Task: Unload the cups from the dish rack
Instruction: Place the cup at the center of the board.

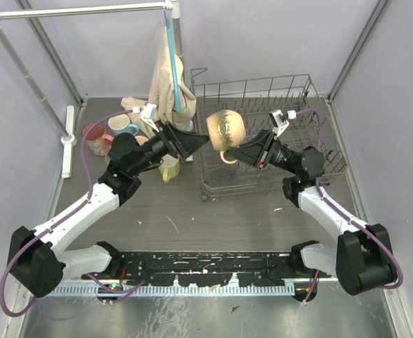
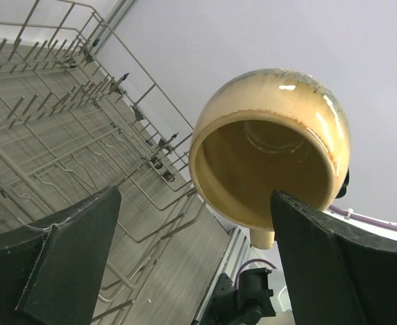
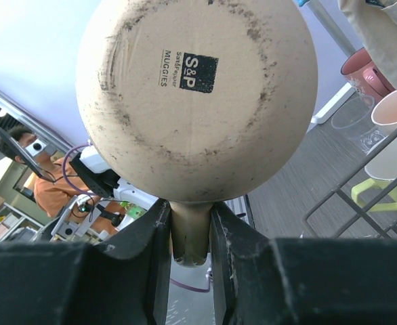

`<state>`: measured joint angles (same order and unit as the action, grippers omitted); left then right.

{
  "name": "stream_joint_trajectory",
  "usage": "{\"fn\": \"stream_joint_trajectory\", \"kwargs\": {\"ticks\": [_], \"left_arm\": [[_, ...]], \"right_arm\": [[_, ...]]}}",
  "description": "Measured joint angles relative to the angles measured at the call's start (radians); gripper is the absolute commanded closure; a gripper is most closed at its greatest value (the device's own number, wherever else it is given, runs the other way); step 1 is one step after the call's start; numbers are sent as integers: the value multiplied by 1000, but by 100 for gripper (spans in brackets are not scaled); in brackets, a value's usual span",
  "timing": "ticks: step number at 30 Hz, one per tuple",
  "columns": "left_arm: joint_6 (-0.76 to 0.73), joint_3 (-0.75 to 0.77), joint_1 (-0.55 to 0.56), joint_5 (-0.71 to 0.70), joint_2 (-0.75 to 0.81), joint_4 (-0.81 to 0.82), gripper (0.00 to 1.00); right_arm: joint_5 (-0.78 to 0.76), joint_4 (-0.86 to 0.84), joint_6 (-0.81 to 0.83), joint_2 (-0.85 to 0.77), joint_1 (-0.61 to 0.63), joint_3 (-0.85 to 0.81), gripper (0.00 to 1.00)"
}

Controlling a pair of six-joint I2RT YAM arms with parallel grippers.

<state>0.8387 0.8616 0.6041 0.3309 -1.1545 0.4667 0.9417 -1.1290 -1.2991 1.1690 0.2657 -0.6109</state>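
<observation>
Rising from the near edge of the bench (image 1: 213, 225), both arms reach inward and meet over its middle. The right tool (image 1: 238, 153) is nearly closed, its fingers pinching the handle of the tan mug (image 1: 225, 129), which hangs in the air above the left part of the dish rack (image 1: 256, 84), clear of the wires. The mug lies on its side with the handle pointing down, its printed base turned to the right wrist and its mouth turned to the left arm. The left tool (image 1: 201, 144) is spread as wide as it goes and holds nothing; the mug's rim lies beyond one of its fingertips, not between them, and I cannot tell whether they touch it. Beyond the left arm, on the bench beside the rack, stand a yellow-green mug (image 1: 169, 169), a light blue mug (image 1: 122, 124) and a salmon pink mug (image 1: 96, 136). Farthest back, a beige cloth (image 1: 171, 91) hangs from a blue hanger (image 1: 170, 42).
</observation>
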Motion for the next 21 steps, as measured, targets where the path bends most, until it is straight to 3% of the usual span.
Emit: {"fn": "stream_joint_trajectory", "kwargs": {"ticks": [5,11,14,19,21], "left_arm": [[20,0,0,18,-26,35,1],[57,0,0,50,-56,101,9],[72,0,5,62,-79,135,22],[90,0,22,82,-114,158,31],[91,0,24,85,-122,167,40]], "right_arm": [[-4,-1,-2,0,18,0,99],[-8,-3,-3,0,52,0,99],[-13,-6,-2,0,76,0,99],[-17,-7,0,0,114,0,99],[-17,-7,3,0,122,0,99]]}}
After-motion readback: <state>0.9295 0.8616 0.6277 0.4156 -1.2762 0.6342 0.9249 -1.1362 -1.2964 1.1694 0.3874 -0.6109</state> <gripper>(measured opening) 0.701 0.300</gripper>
